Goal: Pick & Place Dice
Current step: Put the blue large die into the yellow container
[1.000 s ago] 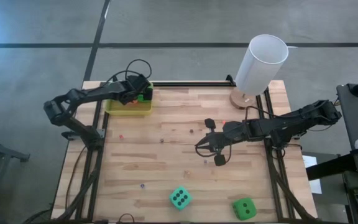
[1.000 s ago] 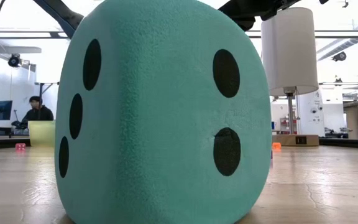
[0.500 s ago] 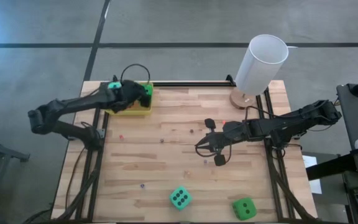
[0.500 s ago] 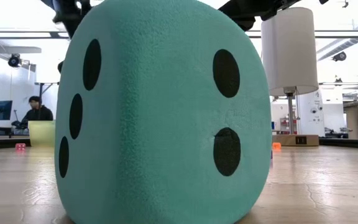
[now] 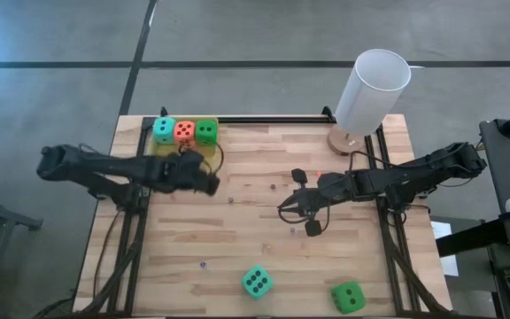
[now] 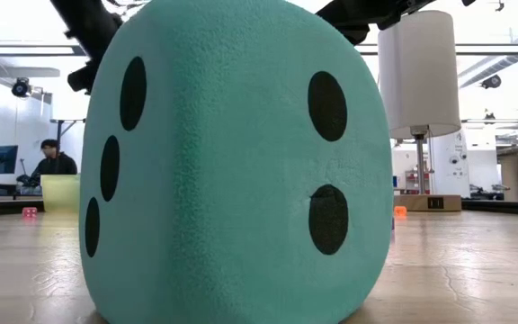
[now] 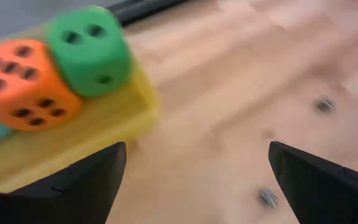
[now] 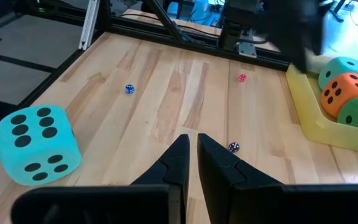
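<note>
High view: left gripper (image 5: 209,182), jaws spread and empty, sits just beside the yellow tray (image 5: 209,155); the teal die (image 5: 256,282) lies well beyond (right gripper (image 5: 283,211) nearer, jaws pressed together).

Bright, even light throughout; the left wrist view is smeared with blur.

Left gripper (image 5: 212,184), on its dark arm, hovers just beside the translucent yellow tray (image 5: 204,147), fingers spread wide, empty. Right gripper (image 5: 283,211) hangs well apart from the tray, fingers nearly together, empty.
</note>
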